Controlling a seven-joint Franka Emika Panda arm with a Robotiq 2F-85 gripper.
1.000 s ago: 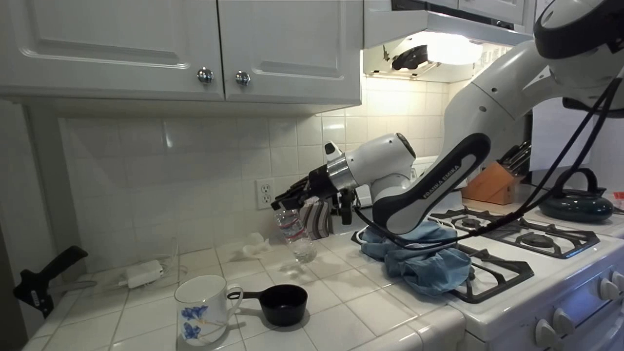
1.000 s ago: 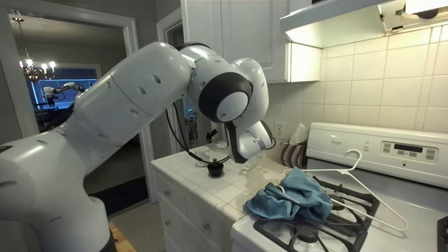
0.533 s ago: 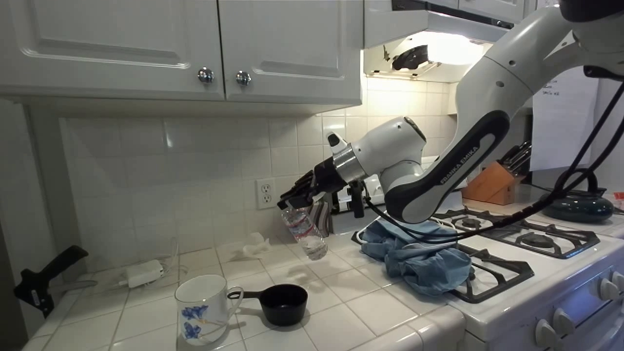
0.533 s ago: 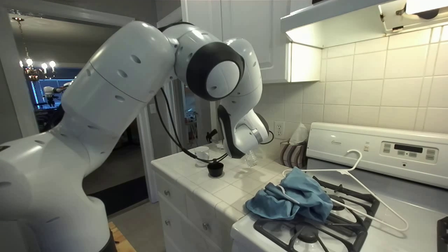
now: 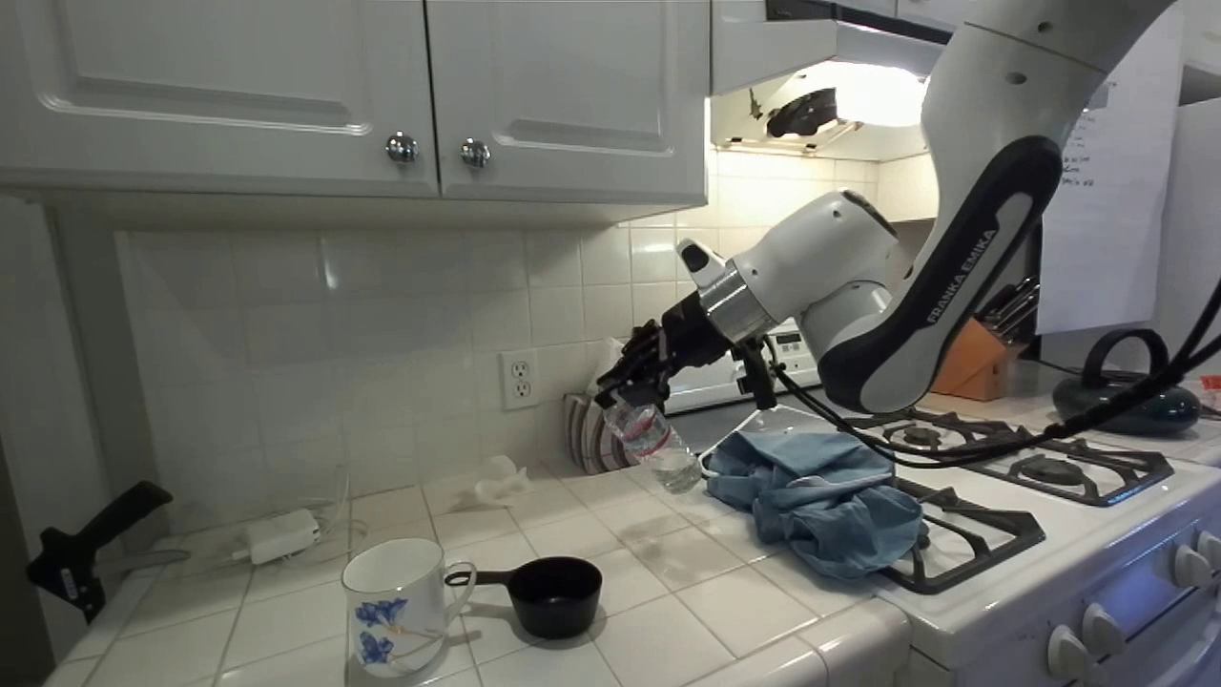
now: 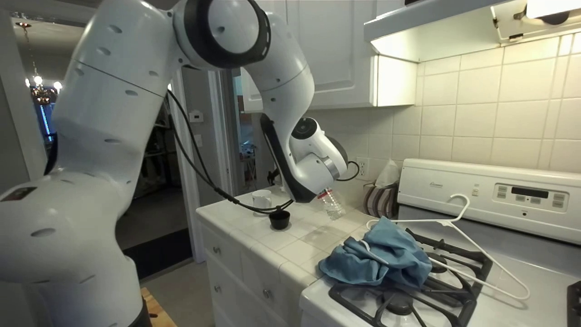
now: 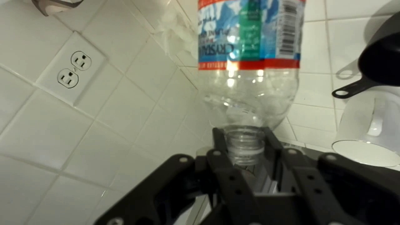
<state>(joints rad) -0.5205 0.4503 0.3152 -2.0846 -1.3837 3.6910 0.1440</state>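
Observation:
My gripper [image 7: 243,139] is shut on the neck of a clear plastic bottle [image 7: 247,97], with a finger on either side of the threaded mouth. The bottle has a blue, green and red label and looks uncapped. In an exterior view the gripper [image 5: 620,389] holds the bottle [image 5: 658,446] tilted, its base down and toward the stove, above the tiled counter. The arm hides the gripper in an exterior view where the bottle [image 6: 331,204] still shows. A black measuring cup [image 5: 556,598] and a white mug [image 5: 391,611] with blue flowers stand nearer the counter's front.
Blue cloth [image 5: 811,501] lies on the stove grate, with a white hanger [image 6: 488,272] beside it. A striped tissue box [image 6: 380,200] stands against the wall. Crumpled tissue [image 5: 501,480], a white charger [image 5: 283,534] and a black clamp [image 5: 91,549] line the counter's back and left. Cabinets [image 5: 572,105] overhang.
The arm has drawn back toward the stove, carrying the bottle with it. The bottle is now more tilted and closer to the blue cloth. The grip on its neck stays the same.

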